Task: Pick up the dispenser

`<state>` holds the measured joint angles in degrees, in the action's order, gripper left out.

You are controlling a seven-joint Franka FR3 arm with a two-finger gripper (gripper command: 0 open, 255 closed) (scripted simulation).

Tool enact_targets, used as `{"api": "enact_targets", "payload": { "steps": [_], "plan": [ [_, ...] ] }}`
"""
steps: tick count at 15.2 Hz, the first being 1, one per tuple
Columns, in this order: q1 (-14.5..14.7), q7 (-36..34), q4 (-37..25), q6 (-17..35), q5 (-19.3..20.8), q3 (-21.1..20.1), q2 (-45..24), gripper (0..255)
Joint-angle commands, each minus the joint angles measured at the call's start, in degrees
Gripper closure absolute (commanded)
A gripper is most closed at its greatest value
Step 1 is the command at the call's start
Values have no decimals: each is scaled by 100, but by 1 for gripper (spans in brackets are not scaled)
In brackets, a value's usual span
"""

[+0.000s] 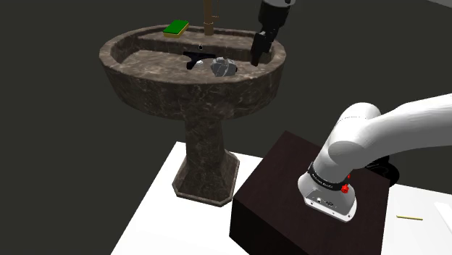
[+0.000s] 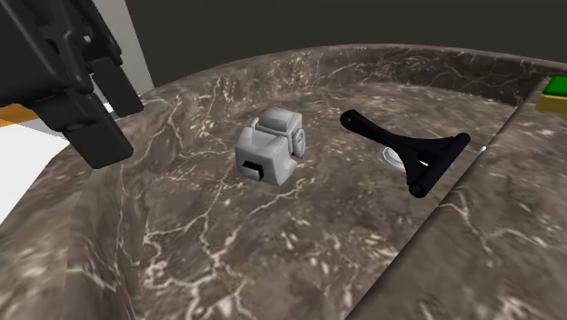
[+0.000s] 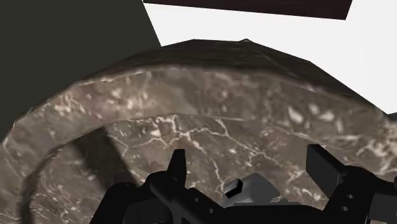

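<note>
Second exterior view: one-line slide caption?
Open tool hovers over the sink, apart from the grey dispenser lying in it beside a black fitting.

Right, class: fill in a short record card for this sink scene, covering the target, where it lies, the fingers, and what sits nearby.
target: grey dispenser
location: lying in the basin of the dark marbled pedestal sink
gripper: above the basin, fingers open, holding nothing
neighbour: black T-shaped piece beside the dispenser, apart from it
on the sink's back ledge: green sponge
task state: dispenser not yet picked up
</note>
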<state>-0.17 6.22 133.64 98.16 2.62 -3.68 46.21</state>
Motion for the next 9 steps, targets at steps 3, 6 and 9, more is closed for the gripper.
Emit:
{"api": "enact_targets", "payload": {
  "steps": [3, 6, 9],
  "plan": [
    [155, 416, -287, 168, -138, 214, -493, 0],
    [408, 1060, -788, 323, -407, 511, -1239, 0],
    [663, 1724, -1372, 355, -749, 774, -1990, 0]
  ]
}}
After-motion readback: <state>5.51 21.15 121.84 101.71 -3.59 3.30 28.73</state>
